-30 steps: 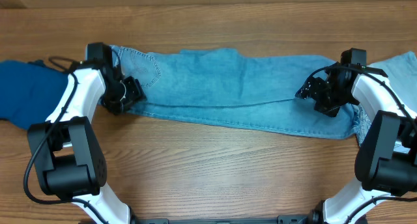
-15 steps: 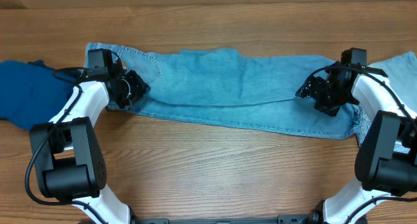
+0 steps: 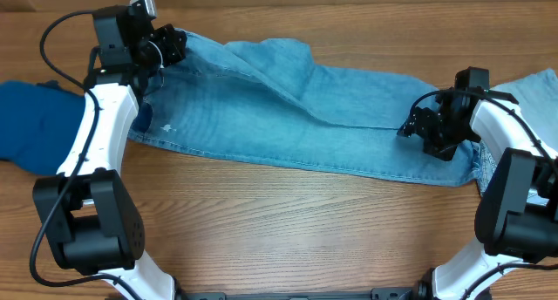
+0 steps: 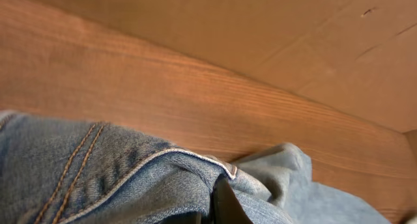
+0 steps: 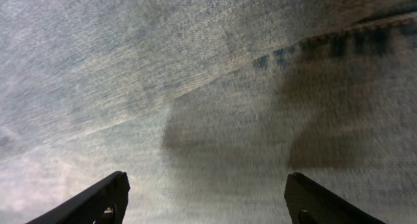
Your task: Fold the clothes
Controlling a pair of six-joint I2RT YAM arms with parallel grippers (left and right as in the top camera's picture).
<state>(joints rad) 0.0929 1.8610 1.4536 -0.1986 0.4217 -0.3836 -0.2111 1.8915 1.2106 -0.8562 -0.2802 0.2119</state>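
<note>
Left gripper (image 3: 172,47) now clamped on jeans (image 3: 349,117), waistband lifted rearward, right gripper (image 3: 417,130) unchanged, spread open

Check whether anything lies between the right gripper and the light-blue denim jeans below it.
Nothing visible does. The right gripper stands open over the light-blue denim jeans. Only bare cloth shows between its fingers, and the overhead view shows no other object there.
</note>
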